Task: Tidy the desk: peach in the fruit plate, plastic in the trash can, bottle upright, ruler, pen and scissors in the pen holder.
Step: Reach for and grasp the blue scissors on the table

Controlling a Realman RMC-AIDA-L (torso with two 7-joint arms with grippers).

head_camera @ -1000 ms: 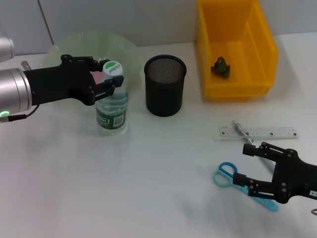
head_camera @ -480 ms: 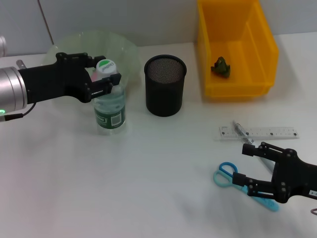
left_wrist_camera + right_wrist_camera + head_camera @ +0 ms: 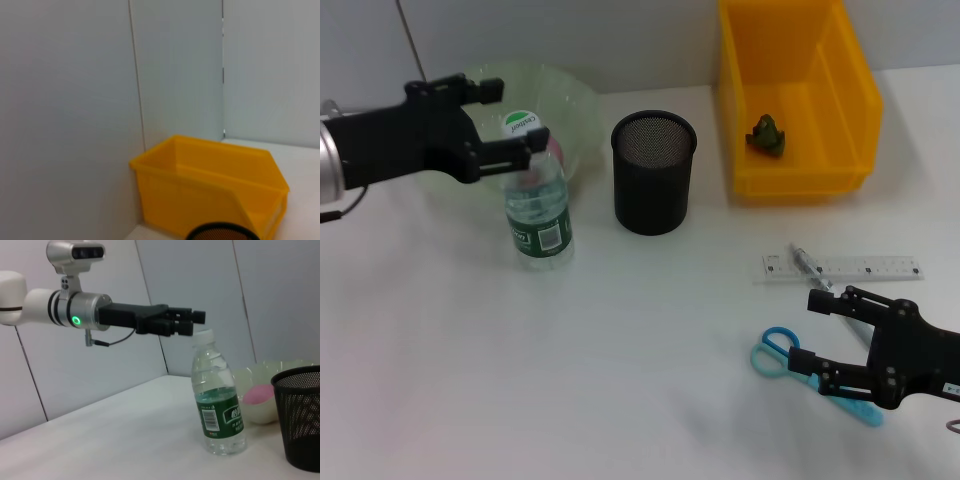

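Bottle released and standing; your left arm is backing away.

The bottle (image 3: 539, 215) now stands upright on its own just in front of the fruit plate (image 3: 575, 100), where half a second ago your left gripper (image 3: 514, 124) still clasped its cap; those fingers are now spread wide and lifted clear, so that step looks done. The pen holder (image 3: 654, 172) stands near, so withdraw upward. Your right gripper (image 3: 830, 335) hovers open over the scissors (image 3: 790, 362), ruler (image 3: 844, 268) just beyond.

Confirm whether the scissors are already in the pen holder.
No: the scissors lie flat on the table by the right gripper, well apart from the black mesh pen holder.
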